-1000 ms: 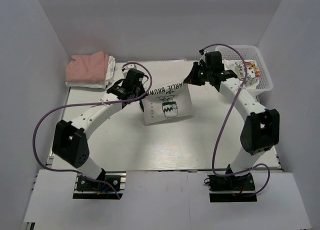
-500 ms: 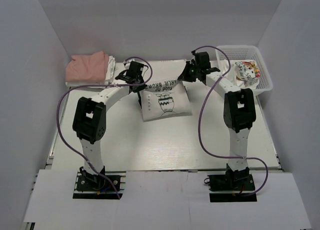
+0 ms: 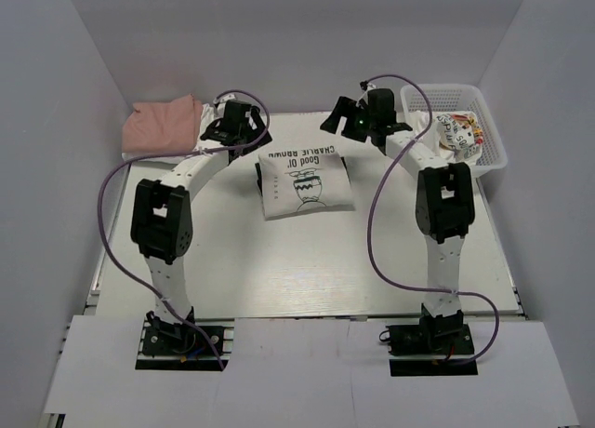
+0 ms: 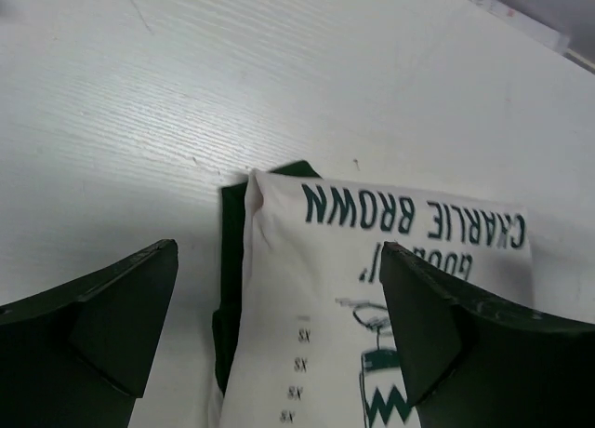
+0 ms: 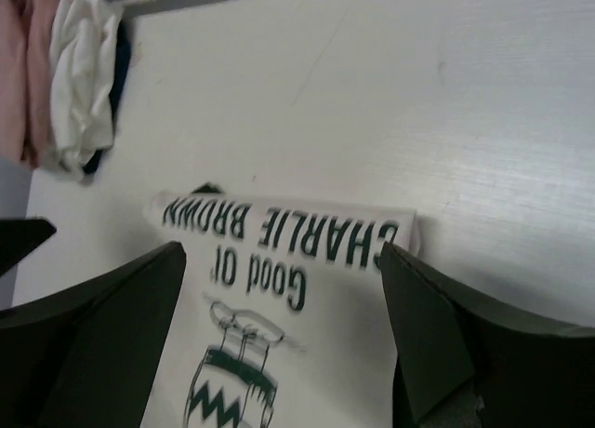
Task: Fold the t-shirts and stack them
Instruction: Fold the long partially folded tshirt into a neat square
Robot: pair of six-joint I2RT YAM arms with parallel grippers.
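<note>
1. Folded into a neat rectangle at the far middle of the desk [image 3: 307, 270]: the large white t-shirt [image 3: 305, 184], print side up, flat on the surface.
2. Across its far edge, black "Good Ol' CHARLIE BROWN" lettering, upside down in the top view, with a zigzag-striped drawing below it.
3. Along its left edge, a sliver of dark green sleeve [image 4: 231, 260] poking out from under the white fold.
4. Above the shirt's far-left corner, the left fingers [image 4: 102, 321], spread wide and grasping nothing, with the cloth showing freely in the gap between the 2 of them.
5. Above the far-right corner, the right fingers [image 5: 456, 335], likewise parted wide and holding nothing, with the lettering in plain sight between them.
6. In the desk's far-left corner, well apart from the printed shirt: the salmon-pink t-shirt [image 3: 163, 126], folded, resting on the plain white t-shirt [image 3: 201, 141].
7. Under that white cloth in the right wrist view, a dark edge, too blurred to identify.
8. At the far right, a white basket [image 3: 493, 158] holding what looks like crumpled printed cloth [image 3: 457, 135].
</note>
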